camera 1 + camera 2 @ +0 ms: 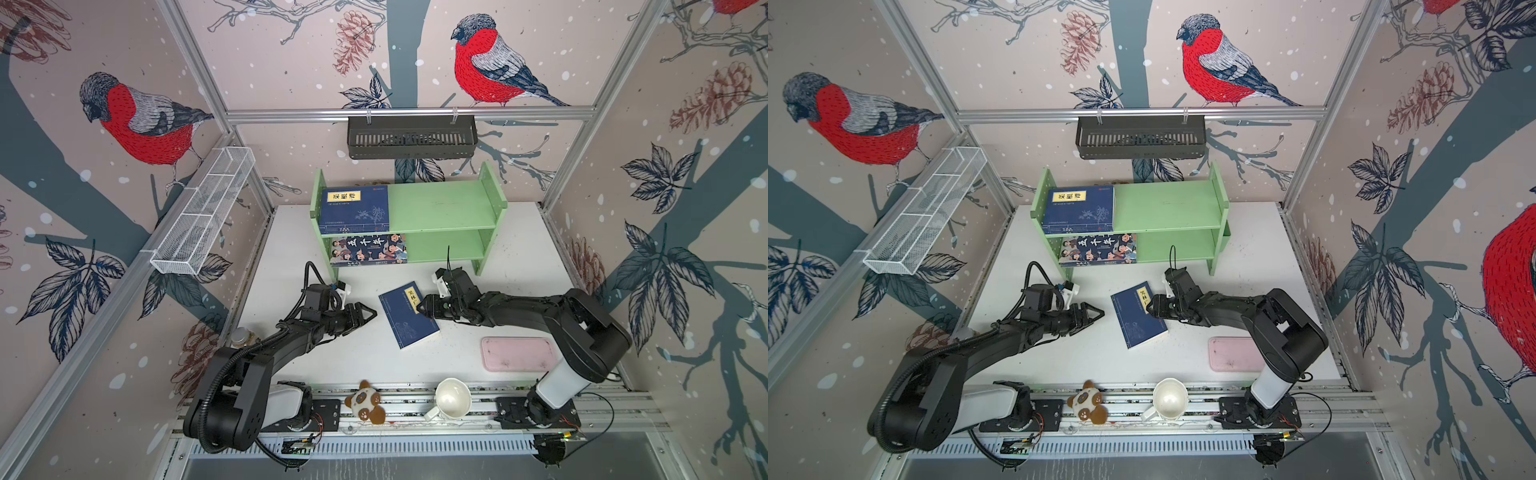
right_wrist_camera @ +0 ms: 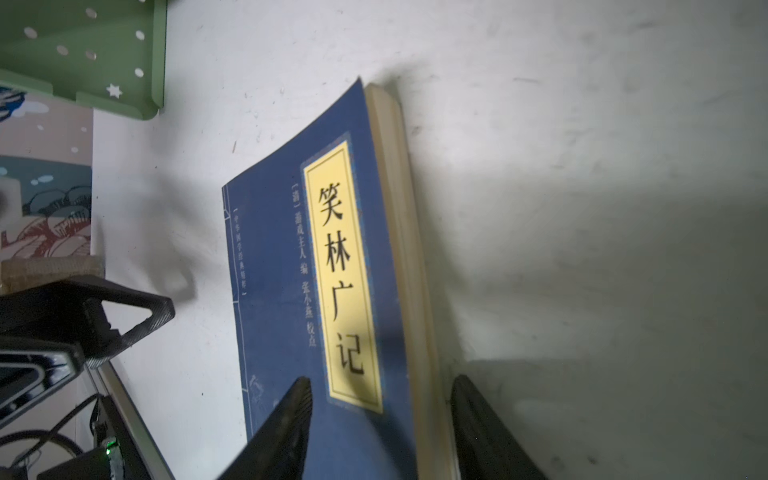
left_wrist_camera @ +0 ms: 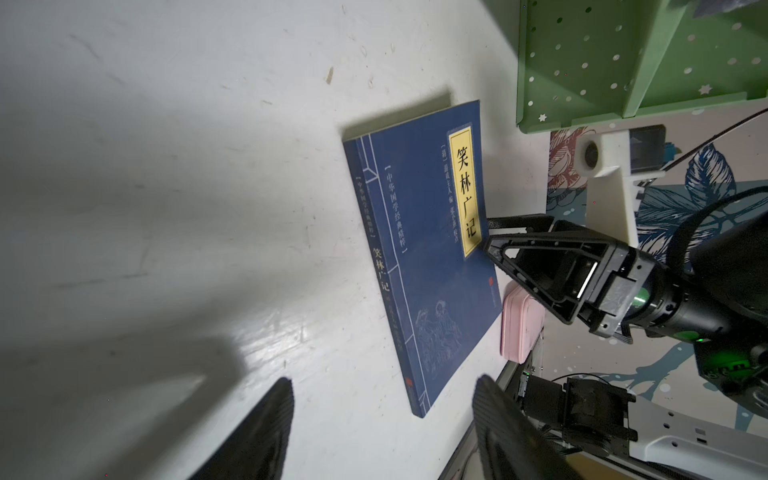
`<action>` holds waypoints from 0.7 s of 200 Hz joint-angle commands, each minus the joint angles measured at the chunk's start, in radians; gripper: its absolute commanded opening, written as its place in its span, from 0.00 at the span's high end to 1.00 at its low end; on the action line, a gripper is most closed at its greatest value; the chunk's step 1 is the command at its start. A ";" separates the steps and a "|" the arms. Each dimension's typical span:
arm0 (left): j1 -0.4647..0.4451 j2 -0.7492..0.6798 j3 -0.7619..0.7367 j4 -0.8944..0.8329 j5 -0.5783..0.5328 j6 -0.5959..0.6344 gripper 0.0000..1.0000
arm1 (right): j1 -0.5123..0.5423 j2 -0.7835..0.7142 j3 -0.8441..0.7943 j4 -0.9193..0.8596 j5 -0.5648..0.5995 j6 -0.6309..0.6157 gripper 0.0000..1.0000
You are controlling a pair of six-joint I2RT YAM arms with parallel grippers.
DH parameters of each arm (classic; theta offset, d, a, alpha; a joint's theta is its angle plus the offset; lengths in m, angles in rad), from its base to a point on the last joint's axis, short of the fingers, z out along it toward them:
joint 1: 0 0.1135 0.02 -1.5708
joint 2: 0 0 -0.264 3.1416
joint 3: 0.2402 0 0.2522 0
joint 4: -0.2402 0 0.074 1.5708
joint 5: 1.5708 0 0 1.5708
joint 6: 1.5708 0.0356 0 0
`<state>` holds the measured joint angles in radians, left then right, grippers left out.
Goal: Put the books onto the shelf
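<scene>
- A green two-tier shelf point(image 1: 440, 208) is standing at the back of the white counter point(image 1: 332, 357). A navy book point(image 1: 355, 210) is lying flat on the left of its top tier, and a cartoon book point(image 1: 368, 249) is lying flat on the lower tier below it.
- A third, loose book point(image 1: 408, 320), navy with a yellow title label, is lying face up on the counter in front of the shelf. It is turned at an angle between the two grippers.
- The right gripper point(image 1: 419, 308) is reaching in low at the loose book's open page edge, by the label. Its jaws are standing apart, not clamped. In the right wrist view one finger point(image 2: 291, 419) is lying over the cover and the other is sitting just beside the pages.
- The left gripper point(image 1: 370, 318) is hovering empty just beside the spine side, jaws apart, not touching the loose book.
- The loose book is looking like a thin, light paperback. Its cover is curling up at one corner, so it is likely to bend and sag if pinched by a corner alone.
- The cover is probably slippery. The firmest hold is likely across the whole page block, or near the stiffer spine, with one finger slid underneath.
- Lying flat, it is offering little gap beneath, so the edge probably needs tipping up or bracing first.
</scene>
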<state>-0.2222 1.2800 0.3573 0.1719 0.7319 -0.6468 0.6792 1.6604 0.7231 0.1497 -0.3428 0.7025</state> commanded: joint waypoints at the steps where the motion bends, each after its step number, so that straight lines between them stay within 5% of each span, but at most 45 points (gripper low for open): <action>1: -0.016 0.017 -0.010 0.063 -0.002 0.003 0.31 | 0.013 0.012 0.006 -0.056 -0.087 -0.047 0.46; 103: -0.051 0.128 -0.019 0.123 0.003 0.003 0.35 | 0.049 0.058 -0.034 0.079 -0.209 0.023 0.52; 140: -0.069 0.158 -0.009 0.148 0.006 0.005 0.40 | 0.049 0.054 -0.070 0.157 -0.223 0.074 0.62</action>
<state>-0.2836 1.4269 0.3450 0.3256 0.7593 -0.6495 0.7254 1.7107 0.6712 0.2901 -0.5537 0.7349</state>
